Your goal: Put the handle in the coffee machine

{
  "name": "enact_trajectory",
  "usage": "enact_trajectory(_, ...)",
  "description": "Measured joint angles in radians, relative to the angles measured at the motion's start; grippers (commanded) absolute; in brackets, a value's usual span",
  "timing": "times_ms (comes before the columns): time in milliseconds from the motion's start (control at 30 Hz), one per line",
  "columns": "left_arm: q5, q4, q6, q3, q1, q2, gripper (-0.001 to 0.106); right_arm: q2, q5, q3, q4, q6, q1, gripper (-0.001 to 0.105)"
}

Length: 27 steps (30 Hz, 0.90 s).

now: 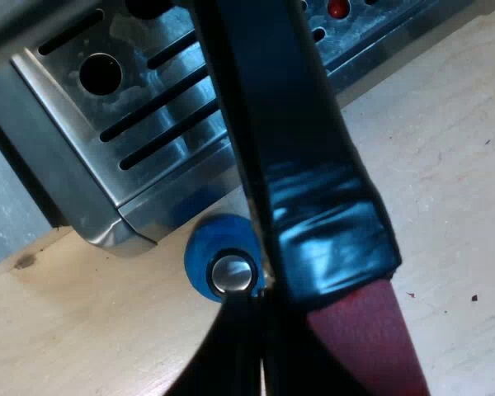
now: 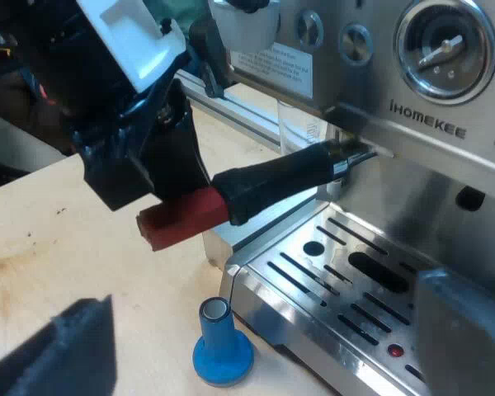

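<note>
Portafilter [image 2: 272,181] at the espresso machine [image 2: 429,124]
Left gripper [image 2: 169,202] is closed beside its red end (metal head at the machine's front); right gripper [image 2: 266,293], jaws wide, hangs over the blue tamper [image 2: 221,342].

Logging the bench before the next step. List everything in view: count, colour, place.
espresso machine: one, steel, on the table
drip tray: one, steel, slotted, at the machine's base
handle: one, black with red end, metal end at the machine's front
tamper: one, blue with metal top, upright on the table by the drip tray's corner
glass: one, clear, behind the handle, beside the machine
table: one, light wood
left tool: one, black, closed, beside the handle near its red end
right tool: one, dark, open, above the tamper and drip tray
</note>
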Motion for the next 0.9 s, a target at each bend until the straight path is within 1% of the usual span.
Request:
enact_trajectory(100, 0.002, 0.0, -0.01, 0.0, 0.0, 0.0, 0.0, 0.0, 0.0, 0.0, 0.0, 0.0, 0.0, 0.081)
enact_trajectory(167, 0.014, 0.0, -0.034, 0.0, 0.0, 0.0, 0.0, 0.0, -0.01, 0.0, 0.0, -0.021, 0.0, 0.081)
enact_trajectory(267, 0.031, 0.0, -0.048, 0.0, 0.0, 0.0, 0.0, 0.0, -0.057, 0.0, 0.0, -0.048, 0.0, 0.081)
enact_trajectory(400, 0.031, 0.0, -0.057, 0.0, 0.0, 0.0, 0.0, 0.0, -0.086, 0.0, 0.0, -0.054, 0.0, 0.081)
enact_trajectory(500, 0.031, 0.0, -0.06, 0.0, -0.007, 0.0, 0.0, 0.0, -0.088, 0.0, 0.0, -0.042, 0.0, 0.081)
enact_trajectory(600, 0.029, -0.008, -0.065, 0.0, -0.037, 0.0, 0.0, 0.0, -0.104, 0.0, 0.0, -0.025, 0.0, 0.081)
enact_trajectory(733, 0.0, -0.025, -0.071, 0.0, -0.089, 0.0, 0.0, 0.0, -0.13, 0.0, 0.0, -0.01, 0.0, 0.081)
enact_trajectory(900, 0.002, -0.031, -0.071, 0.0, -0.127, 0.0, 0.0, 0.0, -0.163, 0.0, 0.0, 0.02, 0.0, 0.081)
